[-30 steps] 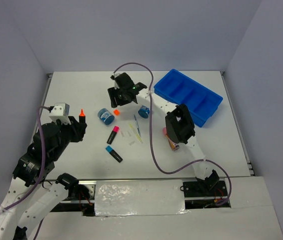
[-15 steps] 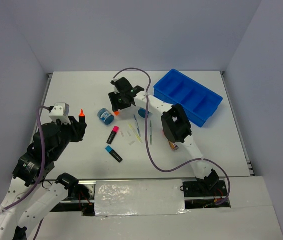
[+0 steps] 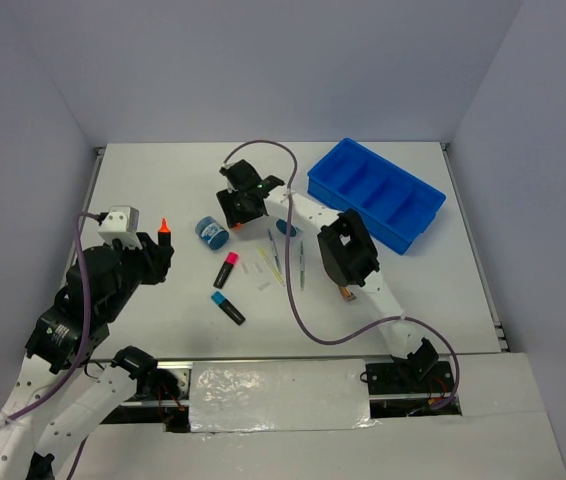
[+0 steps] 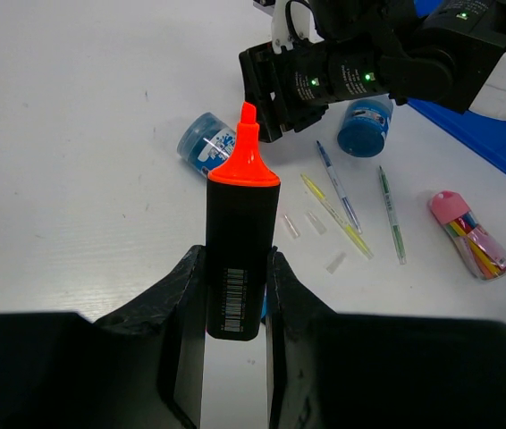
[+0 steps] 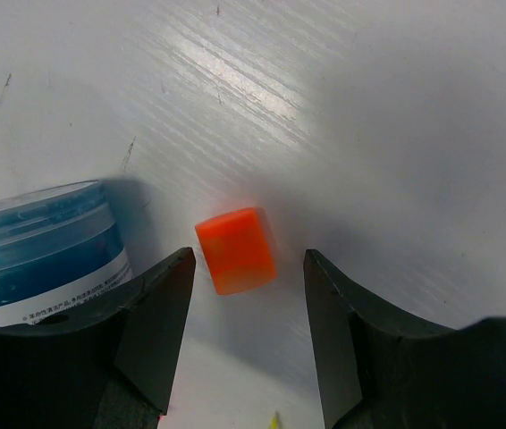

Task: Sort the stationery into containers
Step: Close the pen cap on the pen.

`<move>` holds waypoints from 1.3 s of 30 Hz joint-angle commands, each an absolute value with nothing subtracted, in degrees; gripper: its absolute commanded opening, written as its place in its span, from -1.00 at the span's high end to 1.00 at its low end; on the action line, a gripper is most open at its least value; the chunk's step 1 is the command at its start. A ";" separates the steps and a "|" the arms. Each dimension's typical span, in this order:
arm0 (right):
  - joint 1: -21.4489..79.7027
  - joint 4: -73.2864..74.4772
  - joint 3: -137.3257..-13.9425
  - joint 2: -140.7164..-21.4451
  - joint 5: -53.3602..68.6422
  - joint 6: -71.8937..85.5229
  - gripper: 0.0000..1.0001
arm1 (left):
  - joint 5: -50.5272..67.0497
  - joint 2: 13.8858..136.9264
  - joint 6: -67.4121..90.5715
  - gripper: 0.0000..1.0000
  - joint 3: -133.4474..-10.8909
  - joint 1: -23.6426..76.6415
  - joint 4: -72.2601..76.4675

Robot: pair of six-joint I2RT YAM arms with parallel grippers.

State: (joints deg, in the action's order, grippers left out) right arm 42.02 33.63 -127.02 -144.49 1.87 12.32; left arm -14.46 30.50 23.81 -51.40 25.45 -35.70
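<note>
My right gripper (image 5: pixel 248 259) hangs part open over the orange cap (image 5: pixel 235 250) on the table (image 3: pixel 163 180), one finger just beside the blue tub (image 5: pixel 43 246). Closing off-centre could nudge the tub or squirt the cap away. My left gripper (image 4: pixel 235 264) clamps the uncapped orange highlighter (image 4: pixel 242 237) upright, near left. There is open room far left. Thin pens (image 4: pixel 336 185) crowd the right, short of the tray (image 3: pixel 420 222).

Between the spread fingers of the right gripper (image 5: pixel 248 261), on the table (image 3: pixel 163 180): cap (image 5: pixel 235 250). Just left of that gripper: tub (image 5: pixel 43 246). Well to its right: tray (image 3: pixel 396 167). Clamped in the left gripper (image 4: pixel 235 268): highlighter (image 4: pixel 240 241), upright.
</note>
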 commanded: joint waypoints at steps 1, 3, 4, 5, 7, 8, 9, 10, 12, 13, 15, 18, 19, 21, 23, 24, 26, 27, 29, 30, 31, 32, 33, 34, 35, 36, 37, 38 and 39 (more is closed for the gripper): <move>43.07 34.01 -128.76 -144.49 0.09 10.90 -0.19 | -14.15 29.88 22.24 1.00 -51.68 25.66 -33.31; 42.98 33.49 -127.71 -143.97 -1.65 10.90 -0.17 | -14.15 29.97 22.24 1.00 -51.68 25.66 -33.40; 42.89 33.31 -127.10 -143.79 -1.76 10.81 -0.17 | -14.06 29.97 22.24 1.00 -51.68 25.66 -33.40; 42.98 32.96 -127.00 -143.79 -1.67 10.64 -0.17 | -13.98 29.97 22.15 1.00 -51.68 25.66 -33.31; 42.98 33.13 -127.35 -143.88 -1.23 9.93 -0.10 | -14.06 30.06 22.24 1.00 -51.68 25.66 -33.31; 42.98 33.31 -127.53 -144.05 -1.14 9.67 -0.10 | -14.06 29.97 22.24 1.00 -51.68 25.66 -33.40; 42.98 33.40 -127.79 -144.31 -1.06 9.06 -0.10 | -14.06 29.97 22.24 1.00 -51.68 25.66 -33.40; 42.98 33.57 -127.88 -144.32 -0.97 8.79 -0.12 | -14.06 29.88 22.24 1.00 -51.68 25.66 -33.40; 43.15 33.40 -127.71 -144.32 -1.14 7.57 -0.20 | -14.06 29.88 22.24 1.00 -51.77 25.66 -33.31; 43.24 33.31 -127.36 -144.23 -1.23 7.12 -0.22 | -13.98 29.97 22.15 1.00 -51.68 25.66 -33.31; 43.33 33.31 -127.27 -144.23 -1.58 6.33 -0.24 | -13.97 29.97 22.15 1.00 -51.68 25.66 -33.31; 43.85 33.75 -127.35 -144.40 -2.11 4.93 -0.24 | -13.97 29.97 22.15 1.00 -51.68 25.66 -33.31; 44.03 33.75 -127.27 -144.40 -2.46 4.49 -0.24 | -13.97 29.97 22.15 1.00 -51.68 25.66 -33.31; 44.30 33.93 -127.35 -144.49 -2.72 2.99 -0.24 | -13.89 29.97 22.15 1.00 -51.68 25.66 -33.31; 44.82 33.84 -127.27 -144.49 -2.38 1.68 -0.24 | -13.97 29.88 22.15 1.00 -51.68 25.66 -33.31; 45.00 33.75 -127.00 -144.41 -2.29 1.23 -0.24 | -13.97 29.88 22.15 1.00 -51.68 25.66 -33.31; 45.26 33.49 -126.91 -144.32 -2.11 0.62 -0.24 | -13.89 29.97 22.15 1.00 -51.68 25.66 -33.31; 45.26 33.31 -126.83 -144.40 -1.94 0.62 -0.24 | -13.89 30.06 22.15 1.00 -51.68 25.66 -33.31; 45.44 33.31 -126.74 -144.32 -2.37 0.62 -0.22 | -13.89 30.06 22.15 1.00 -51.68 25.66 -33.31; 45.53 33.22 -126.83 -144.40 -2.90 0.62 -0.21 | -13.89 30.06 22.15 1.00 -51.68 25.66 -33.31; 45.44 33.31 -126.91 -144.40 -2.90 0.62 -0.19 | -13.89 29.97 22.15 1.00 -51.68 25.66 -33.31; 45.44 33.40 -127.00 -144.67 -3.07 0.62 -0.12 | -13.89 30.06 22.15 1.00 -51.68 25.66 -33.31; 45.53 33.49 -127.35 -144.84 -3.34 0.62 -0.10 | -13.89 29.97 22.15 1.00 -51.68 25.66 -33.31; 45.53 33.83 -127.44 -145.02 -3.43 0.62 -0.01 | -13.89 29.97 22.15 1.00 -51.68 25.66 -33.31; 45.44 34.01 -127.79 -145.37 -3.51 0.62 0.03 | -13.89 30.06 22.06 1.00 -51.68 25.66 -33.31; 45.44 34.27 -127.88 -145.46 -3.52 0.62 0.07 | -13.89 29.97 22.15 1.00 -51.68 25.66 -33.31; 45.44 34.19 -127.79 -145.37 -3.69 0.62 0.13 | -13.89 30.06 22.15 1.00 -51.68 25.66 -33.31; 45.44 34.10 -127.62 -145.20 -3.95 0.62 0.13 | -13.89 30.06 22.15 1.00 -51.68 25.66 -33.31; 45.35 34.19 -127.70 -145.28 -4.04 0.62 0.14 | -13.89 30.06 22.15 1.00 -51.68 25.66 -33.31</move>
State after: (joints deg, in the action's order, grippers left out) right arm 45.15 33.93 -126.96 -144.68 -2.76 1.37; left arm -14.46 30.50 23.73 -51.40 25.45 -35.70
